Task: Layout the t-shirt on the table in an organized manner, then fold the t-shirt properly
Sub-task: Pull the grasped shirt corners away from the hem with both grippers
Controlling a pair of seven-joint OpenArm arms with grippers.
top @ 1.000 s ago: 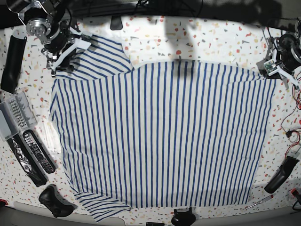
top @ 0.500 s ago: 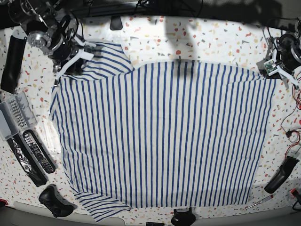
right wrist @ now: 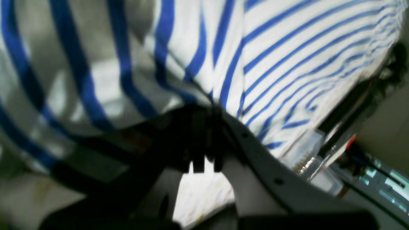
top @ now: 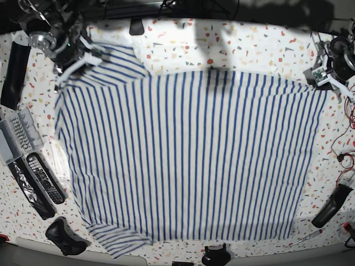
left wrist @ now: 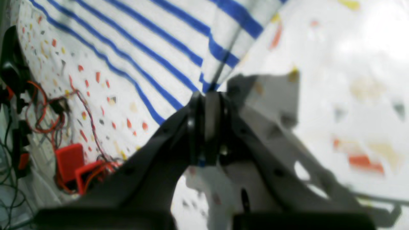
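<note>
1. Clear compartmented plastic box (top: 15,134) at the left edge of the table (top: 183,41); small pale parts in its cells, too small to tell what they are.
2. Just in front of that box, a dark remote control and a long glossy black object side by side, angled toward the table's front left corner.
3. Black game controller (top: 64,235) near the front left corner; black cylinder (top: 14,69) along the left edge farther back.
4. White tabletop flecked with red, grey, yellow and black, bare mostly along the back edge and down both sides.
5. The t-shirt (top: 188,160) spread flat over most of the table, stripes running front to back, one sleeve toward the back left corner, another at the front left.
6. Right gripper (right wrist: 204,127) at the back left corner, jaws pressed together on the t-shirt's striped cloth at the sleeve.
7. Left gripper (left wrist: 207,105) at the back right corner, jaws pinched together on the t-shirt's corner, cloth rising taut from the tips.
8. Red and black wires (top: 344,149) along the right edge, a red plastic part (left wrist: 68,158) among them in the left wrist view; a black handle-like object (top: 331,205) near the front right corner.
9. Beyond the back edge, only dark shadow and cables.
</note>
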